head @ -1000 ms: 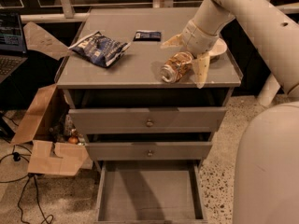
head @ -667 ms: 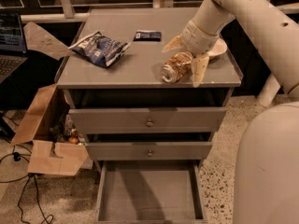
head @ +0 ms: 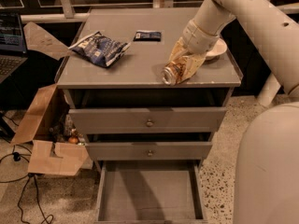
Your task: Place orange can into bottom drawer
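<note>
The orange can (head: 171, 73) lies on its side near the front edge of the grey cabinet top (head: 121, 69), silver end facing forward. My gripper (head: 183, 62) reaches down from the upper right, and its pale fingers are closing around the can's body. The bottom drawer (head: 149, 195) is pulled out below, and its flat grey floor is bare. The two upper drawers with round knobs are closed.
A cream bowl (head: 217, 49) sits just behind the gripper on the right. A blue snack bag (head: 100, 48) and a small dark packet (head: 147, 35) lie on the top. An open cardboard box (head: 44, 141) and cables are on the floor at the left. My pale base fills the lower right.
The fingers, spread on either side of the can before, have drawn in around it. The can has stayed in about the same place.
</note>
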Tool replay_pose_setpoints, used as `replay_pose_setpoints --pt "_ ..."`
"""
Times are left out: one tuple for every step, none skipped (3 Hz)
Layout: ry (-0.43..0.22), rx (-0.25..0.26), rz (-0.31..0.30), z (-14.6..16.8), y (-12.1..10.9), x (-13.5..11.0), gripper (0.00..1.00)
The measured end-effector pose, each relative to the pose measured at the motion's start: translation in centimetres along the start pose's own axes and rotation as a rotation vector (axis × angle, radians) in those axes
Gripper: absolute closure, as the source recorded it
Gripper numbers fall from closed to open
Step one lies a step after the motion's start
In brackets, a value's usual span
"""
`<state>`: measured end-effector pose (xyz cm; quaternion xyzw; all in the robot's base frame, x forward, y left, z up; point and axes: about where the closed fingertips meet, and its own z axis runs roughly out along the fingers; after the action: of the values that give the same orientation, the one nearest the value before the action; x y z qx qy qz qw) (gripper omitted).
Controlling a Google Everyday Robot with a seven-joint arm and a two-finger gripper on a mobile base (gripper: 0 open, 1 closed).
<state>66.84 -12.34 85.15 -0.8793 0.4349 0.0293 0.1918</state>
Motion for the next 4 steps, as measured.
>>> replay_pose_setpoints --pt "0.0 0.0 0.0 0.0 0.0 0.0 0.93" --pt "0.0 0.0 0.0 0.0 0.0 0.0 1.0" --pt "-0.036 0.051 -0.015 -0.7 -0.3 -0.6 1.0" --pt "-0.078 0.107 -0.022 -2.6 0.4 -1.9 1.0"
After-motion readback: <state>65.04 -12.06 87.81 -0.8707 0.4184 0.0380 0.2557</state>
